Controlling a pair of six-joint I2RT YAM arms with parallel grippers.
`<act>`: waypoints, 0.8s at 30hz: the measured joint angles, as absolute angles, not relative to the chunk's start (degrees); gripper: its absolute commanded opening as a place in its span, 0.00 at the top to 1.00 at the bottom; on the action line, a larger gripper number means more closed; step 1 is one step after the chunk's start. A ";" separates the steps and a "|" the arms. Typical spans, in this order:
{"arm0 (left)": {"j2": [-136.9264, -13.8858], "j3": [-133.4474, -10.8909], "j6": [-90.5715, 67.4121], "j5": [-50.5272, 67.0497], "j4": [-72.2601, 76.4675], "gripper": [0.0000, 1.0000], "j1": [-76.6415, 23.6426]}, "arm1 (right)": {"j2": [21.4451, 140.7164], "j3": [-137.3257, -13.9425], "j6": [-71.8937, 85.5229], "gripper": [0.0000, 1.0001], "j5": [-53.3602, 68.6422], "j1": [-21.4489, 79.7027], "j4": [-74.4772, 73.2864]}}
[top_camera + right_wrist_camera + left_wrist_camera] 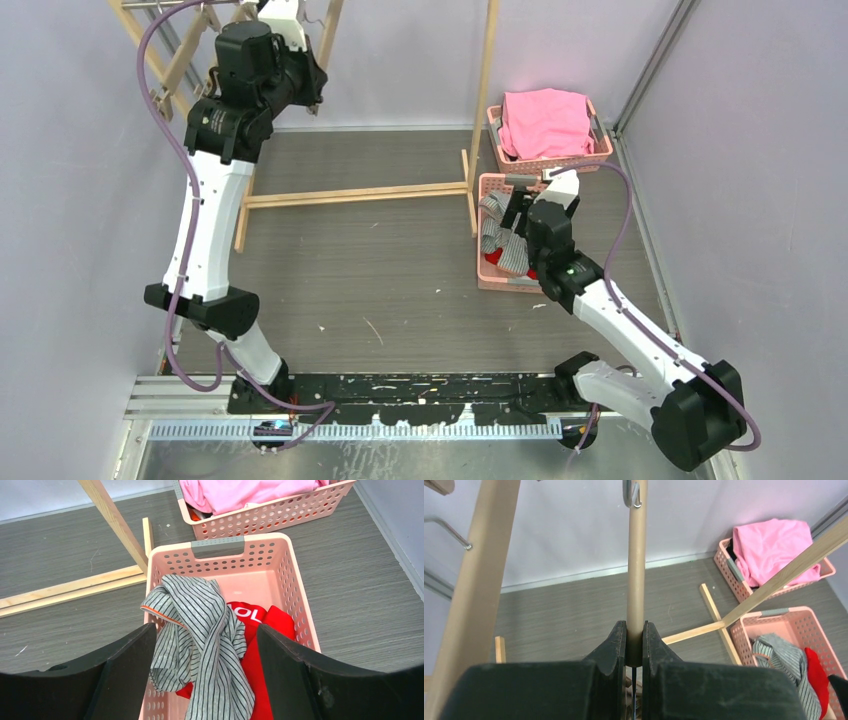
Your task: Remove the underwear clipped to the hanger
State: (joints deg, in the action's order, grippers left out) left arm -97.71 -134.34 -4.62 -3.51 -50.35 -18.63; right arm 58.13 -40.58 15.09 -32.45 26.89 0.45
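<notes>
Robot lab: bare lilac walls (400,60), bolted arms (215,220).

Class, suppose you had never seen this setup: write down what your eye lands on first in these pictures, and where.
The bright pink cloth heaped in the far basket at the right stands out first. Next, the grey-striped underwear and red underwear lie in the near basket, under the open right gripper. High at the left, the left gripper is clamped on a tan rod.
</notes>
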 measured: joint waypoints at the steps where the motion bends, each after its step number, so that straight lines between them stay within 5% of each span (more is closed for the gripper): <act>1: -97.71 -134.34 -4.95 -3.64 -49.56 1.00 -18.63 | 57.63 -40.47 15.03 0.21 -32.38 26.89 0.12; 19: -102.06 -135.94 -6.48 -4.58 -46.54 0.99 -17.19 | 55.31 -39.20 14.79 0.21 -31.14 26.94 -2.02; 24: -102.52 -135.94 -6.74 -4.62 -45.60 0.67 -17.17 | 54.57 -39.20 14.61 0.13 -30.41 26.96 -2.24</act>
